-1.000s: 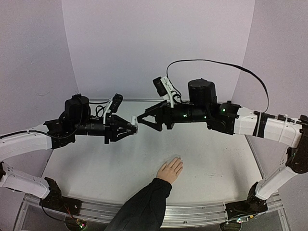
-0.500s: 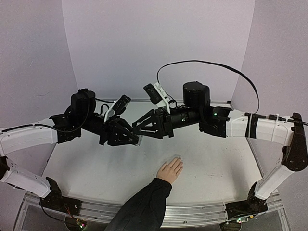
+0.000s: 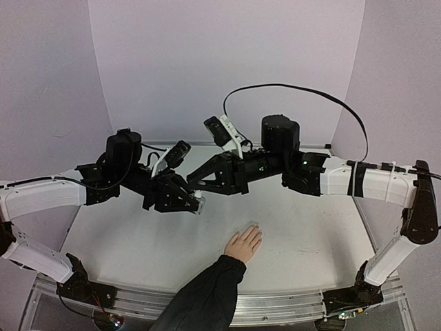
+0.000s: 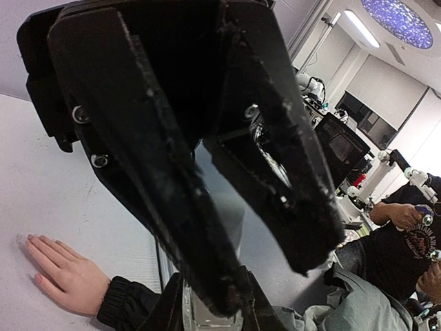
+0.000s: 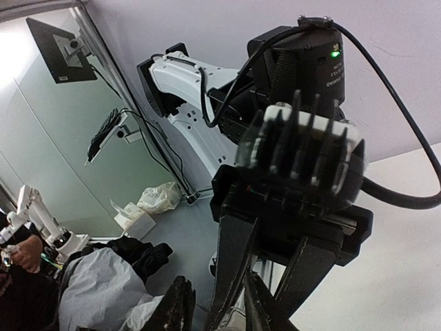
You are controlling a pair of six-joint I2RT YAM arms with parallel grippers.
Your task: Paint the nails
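A light-skinned hand (image 3: 244, 243) in a dark sleeve lies flat on the white table, its pale nails (image 3: 253, 228) pointing away from me. The left wrist view shows the hand (image 4: 69, 276) and nails (image 4: 29, 239) at lower left. Above and left of it, my left gripper (image 3: 196, 202) is shut on a small clear bottle (image 3: 199, 200), seen between its fingers (image 4: 210, 316). My right gripper (image 3: 193, 186) meets it from the right, its jaws drawn in narrow around the bottle's white cap (image 5: 234, 324). Its black fingers (image 4: 207, 207) fill the left wrist view.
A metal rail (image 3: 275, 303) runs along the table's near edge. A black cable (image 3: 303, 89) loops above the right arm. The left arm's motor housing (image 5: 313, 62) stands close in front of the right wrist camera. Pale walls enclose the table.
The right gripper's jaws have closed from wide open to narrow around the bottle's top. Both arms have drawn together and dipped slightly. The hand has not moved.
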